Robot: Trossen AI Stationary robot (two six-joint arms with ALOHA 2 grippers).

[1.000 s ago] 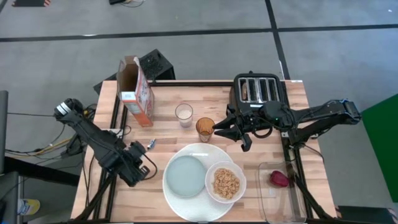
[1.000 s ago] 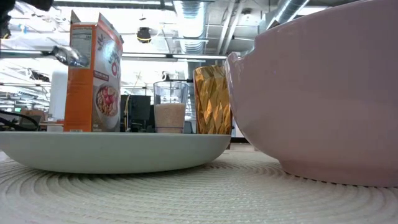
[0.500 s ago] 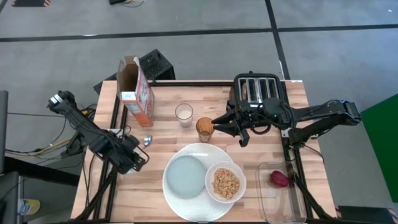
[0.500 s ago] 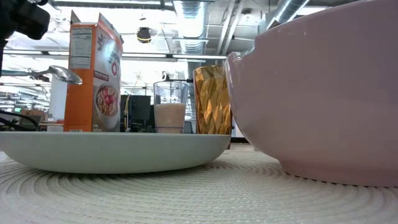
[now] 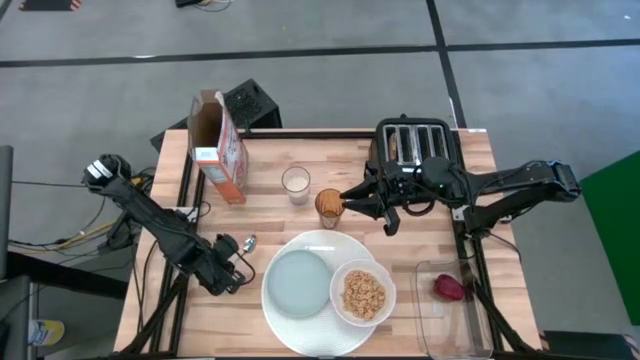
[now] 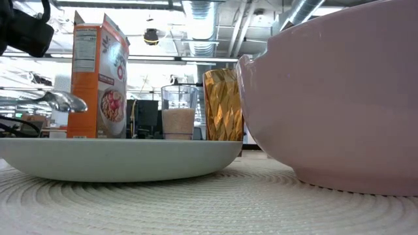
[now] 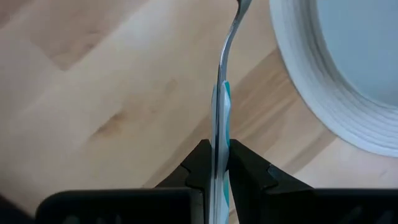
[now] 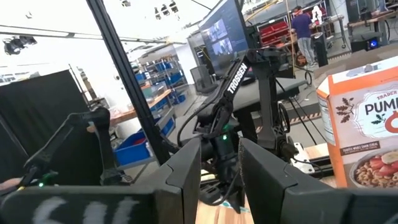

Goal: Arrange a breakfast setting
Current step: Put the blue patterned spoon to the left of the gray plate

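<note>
A large round white placemat (image 5: 322, 247) lies at the table's near middle. On it rest a smaller grey-blue plate (image 5: 298, 282) and a white bowl (image 5: 385, 285) of tan cereal (image 5: 363, 294). My left gripper (image 5: 236, 255), just left of the placemat, is shut on a metal spoon (image 5: 249, 241), whose bowl (image 6: 62, 101) hangs above the tabletop. A brown toast slice (image 5: 395, 147) stands in the toaster (image 5: 430, 143). The dark red fruit (image 5: 449, 288) lies in a clear tub. My right gripper (image 5: 350, 202) hovers open by an amber glass (image 5: 329, 204). My left gripper pinches the spoon's handle (image 7: 222, 134) between its two fingers (image 7: 200, 162), edge-on, coming steeply from above. The handle runs out ahead of the fingertips, past a teal patch, toward the white placemat's rim (image 7: 298, 74). The spoon is lifted clear of the table.
An orange cereal box (image 5: 220, 145) and a glass of milk (image 5: 295, 183) stand at the far left and middle. The clear tub (image 5: 450, 320) sits at the near right corner. Bare wood (image 5: 210, 320) lies left of the placemat.
My left gripper has gone down toward the table beside the white placemat's left rim and has tipped more steeply downward. The spoon has sunk with it, its bowl now lower and closer to the placemat.
</note>
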